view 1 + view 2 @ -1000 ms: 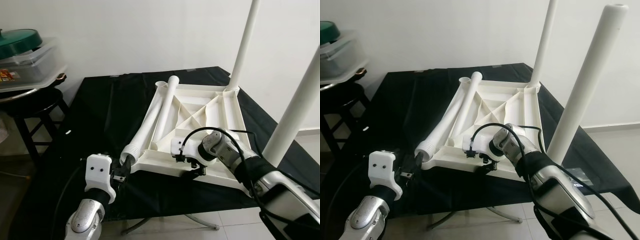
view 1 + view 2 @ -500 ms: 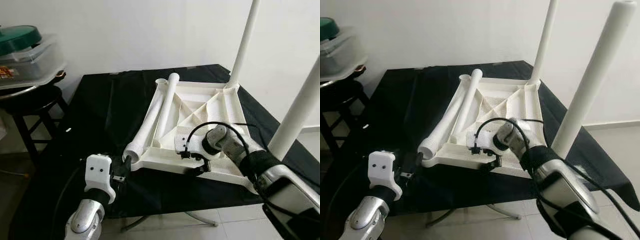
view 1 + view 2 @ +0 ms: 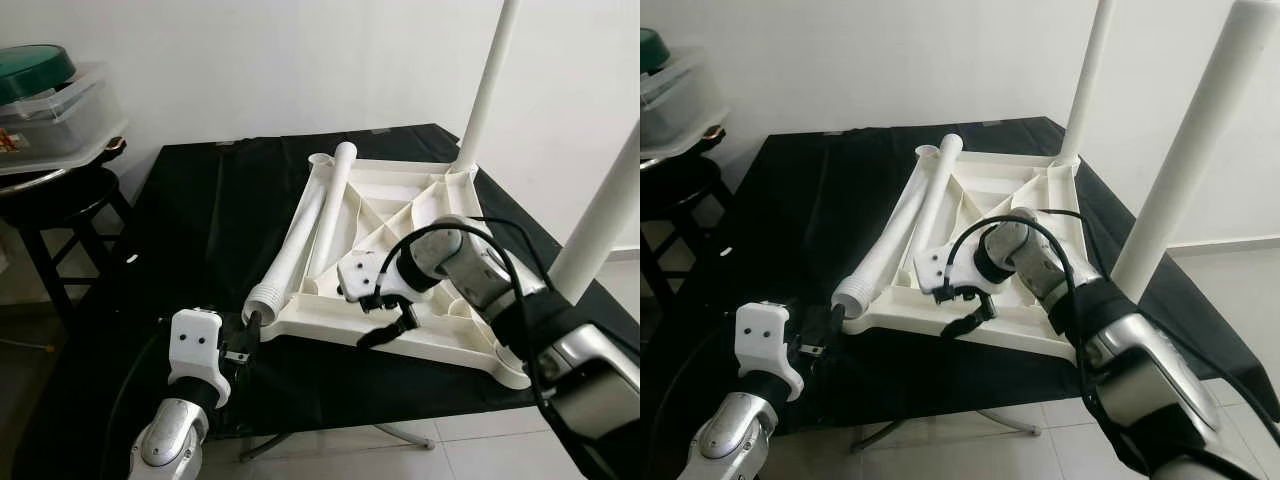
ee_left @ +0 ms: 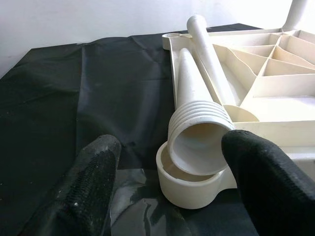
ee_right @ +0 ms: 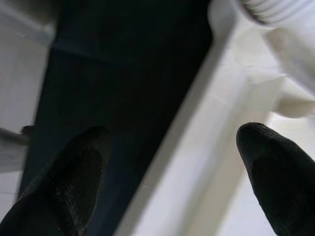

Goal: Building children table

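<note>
A white children's tabletop (image 3: pixel 430 215) lies upside down on the black-covered table (image 3: pixel 200 210). Two white legs stand upright in its right corners, one far (image 3: pixel 487 85) and one near (image 3: pixel 600 210). Two loose legs lie along its left edge: one with a ribbed end (image 3: pixel 290 250) and one beside it (image 3: pixel 332 205). My left gripper (image 4: pixel 172 162) is open, just short of that ribbed end and the corner socket (image 4: pixel 189 184) beneath it. My right gripper (image 3: pixel 383 318) hangs open over the tabletop's front rim (image 5: pixel 197 162), straddling it without touching.
A dark stool (image 3: pixel 60 195) at the left carries a clear plastic container with a green lid (image 3: pixel 50 100). The white wall runs close behind the table. The black cloth hangs over the table's front edge, with tiled floor (image 3: pixel 480 445) below.
My right arm has lifted and swung inward over the tabletop, its gripper still at the front rim. The left gripper has stayed by the ribbed leg end. The camera shifted slightly.
</note>
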`<state>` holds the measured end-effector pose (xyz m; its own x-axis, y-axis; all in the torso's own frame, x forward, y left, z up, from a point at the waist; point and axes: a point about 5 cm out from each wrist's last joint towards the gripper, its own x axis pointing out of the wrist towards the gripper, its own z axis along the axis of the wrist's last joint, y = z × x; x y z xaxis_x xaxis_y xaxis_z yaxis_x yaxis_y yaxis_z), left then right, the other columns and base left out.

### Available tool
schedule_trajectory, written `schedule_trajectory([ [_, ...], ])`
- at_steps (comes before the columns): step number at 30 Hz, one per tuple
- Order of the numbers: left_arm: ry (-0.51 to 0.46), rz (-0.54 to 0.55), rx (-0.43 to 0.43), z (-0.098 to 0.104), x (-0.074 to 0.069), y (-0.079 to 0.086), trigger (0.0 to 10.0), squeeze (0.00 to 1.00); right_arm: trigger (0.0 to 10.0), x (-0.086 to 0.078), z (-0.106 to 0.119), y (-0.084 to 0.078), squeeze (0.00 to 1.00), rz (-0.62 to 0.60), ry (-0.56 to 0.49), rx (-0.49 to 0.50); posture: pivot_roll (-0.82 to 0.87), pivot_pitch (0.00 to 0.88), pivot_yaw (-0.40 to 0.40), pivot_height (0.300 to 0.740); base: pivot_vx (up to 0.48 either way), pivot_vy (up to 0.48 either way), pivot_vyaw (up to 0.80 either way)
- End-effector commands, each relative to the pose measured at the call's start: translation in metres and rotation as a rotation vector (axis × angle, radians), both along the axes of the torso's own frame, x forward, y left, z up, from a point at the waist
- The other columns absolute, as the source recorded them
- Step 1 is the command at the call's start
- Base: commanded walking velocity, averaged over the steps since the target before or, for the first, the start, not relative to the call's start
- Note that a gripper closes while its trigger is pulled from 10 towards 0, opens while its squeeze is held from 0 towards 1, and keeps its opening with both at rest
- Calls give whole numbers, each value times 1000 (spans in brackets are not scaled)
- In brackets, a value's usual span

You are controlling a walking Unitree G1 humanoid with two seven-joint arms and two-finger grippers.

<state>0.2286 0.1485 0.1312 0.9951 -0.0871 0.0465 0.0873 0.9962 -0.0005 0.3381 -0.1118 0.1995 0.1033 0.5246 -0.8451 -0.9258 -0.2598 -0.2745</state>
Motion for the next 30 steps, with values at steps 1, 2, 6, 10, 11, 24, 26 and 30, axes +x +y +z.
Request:
schedule_trajectory([
  [1,14,6,-9,-3,0,0,10000,0,10000,-2,-4,-1,0,-12,22,-13,-55,14,34,740,0,0,0],
  [2,14,6,-9,-3,0,0,10000,0,10000,-2,-4,-1,0,-12,22,-13,-55,14,34,740,0,0,0],
  [6,13,7,-9,-3,0,-1,10000,0,10000,5,-27,3,0,-179,51,-25,-56,15,31,740,0,0,0],
  [10,12,8,-11,-3,0,-1,10000,0,10000,4,-36,2,0,-250,91,-34,-56,15,31,740,0,0,0],
  [11,12,8,-12,-3,0,-1,10000,0,10000,4,-38,2,0,-260,100,-34,-56,15,31,740,0,0,0],
  [24,9,16,-14,-2,0,-1,10000,0,7137,5,-64,-10,0,-387,131,-112,-63,23,23,740,0,0,0],
  [26,8,16,-14,-2,0,-1,10000,0,196,5,-64,-11,0,-386,129,-124,-63,23,23,740,0,0,0],
  [30,10,14,-14,-2,0,-1,10000,0,0,4,-63,-13,0,-378,130,-135,-62,21,26,740,0,0,0],
])
